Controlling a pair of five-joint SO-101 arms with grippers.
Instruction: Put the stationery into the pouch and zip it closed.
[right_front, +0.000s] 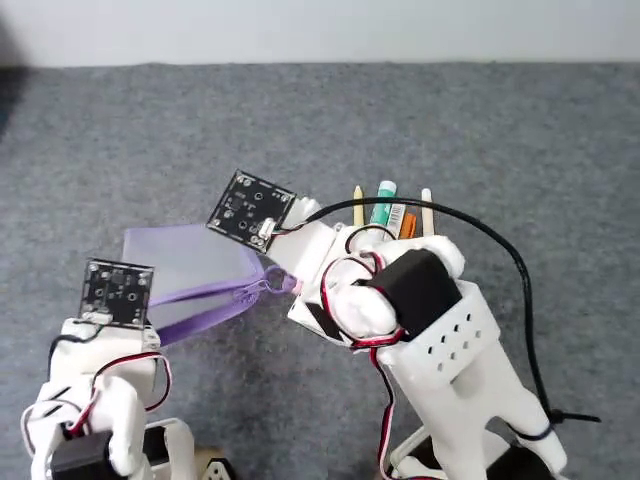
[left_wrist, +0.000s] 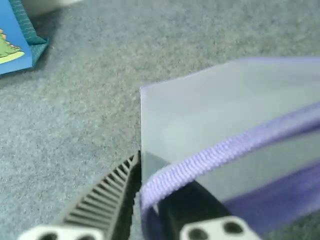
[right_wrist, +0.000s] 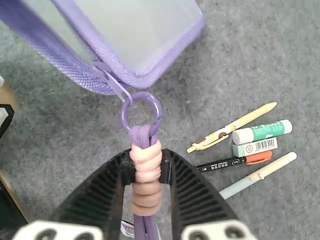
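Pouch (right_front: 190, 262) first; where is it?

Above the grey mat (right_front: 480, 120), between the two arms; it is purple and see-through, with its zip edge on the side nearer the arms' bases.

And the left gripper (left_wrist: 147, 185)?

Clenched on one end of the pouch; its fingers close on either side of the woven zip tape (left_wrist: 215, 150) at the corner.

The right gripper (right_wrist: 146, 162)?

Clamped on the cord pull (right_wrist: 143, 136), around its peach-coloured coil; the cord loops through a purple ring (right_wrist: 141, 111), and the ring hangs from the zip slider (right_wrist: 111, 80) at the pouch's other end.

Is the zip open or closed?

I cannot tell.

Where is the stationery?

Outside the pouch, on the mat beyond the right arm, lying close together: a yellow pen (right_wrist: 232, 127), a green-and-white glue stick (right_wrist: 262, 131), a small mint block (right_wrist: 254, 147) with a barcode label just beside it, a black marker (right_wrist: 235, 161) with an orange cap, and a cream and pale blue pen (right_wrist: 257, 175).

Anything else?

A blue card (left_wrist: 12, 37) with a green cartoon dinosaur, well apart from the pouch.
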